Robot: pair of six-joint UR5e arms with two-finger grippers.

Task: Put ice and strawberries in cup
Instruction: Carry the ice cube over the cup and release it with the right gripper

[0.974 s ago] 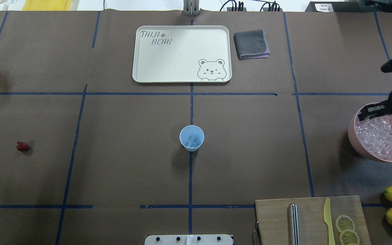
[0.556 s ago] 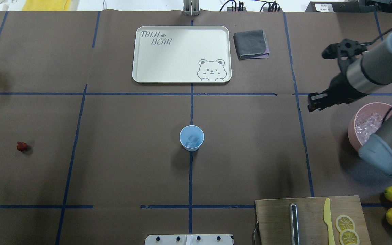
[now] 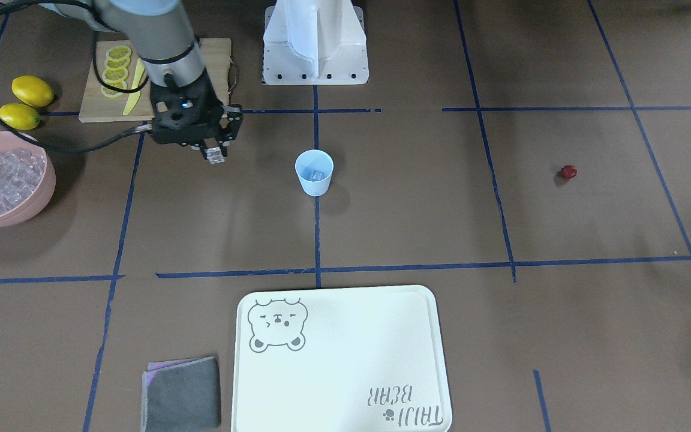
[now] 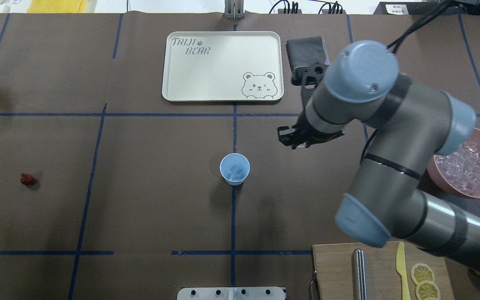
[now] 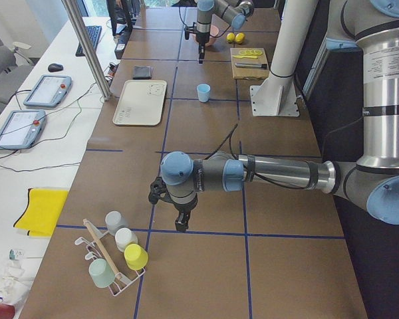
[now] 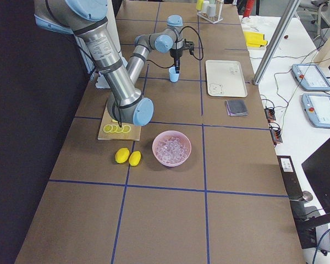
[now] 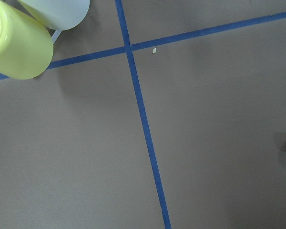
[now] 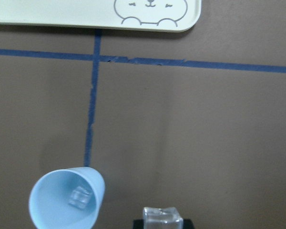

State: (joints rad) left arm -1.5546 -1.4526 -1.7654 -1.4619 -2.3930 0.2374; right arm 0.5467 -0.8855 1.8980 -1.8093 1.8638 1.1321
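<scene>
In the front-facing view you had the right fingers (image 3: 210,150) clenched on one ice cube (image 3: 216,155), held above the tabletop (image 3: 441,228) between the pink bowl (image 3: 50,180) near the right end and the cup (image 3: 314,174) at the middle. I judge it was held that high so it could clear the rim. Your strawberry (image 3: 568,173) lay alone toward the left end, well apart from the cup, which probably left it for the other arm. Overhead, the right arm reached in from the right end. Its fingers were near the cup but not over it, offset toward the operators' edge, where the tray (image 4: 173,83) lay. In the exterior left view the left fingers (image 5: 180,224) hung pointing down by the cup rack (image 5: 106,266) at the left end. You could not tell there whether they were released or clenched. The exterior right view showed the right arm's tip close by the cup, too small to place exactly. The left wrist view caught the strawberry at its right border and two cups at its top left corner, and no fingers. The right wrist view showed the cube pinched at the bottom border and the cup off to one side. A second cube (image 8: 79,197) lay inside the cup, so you were not yet placed to let go.
</scene>
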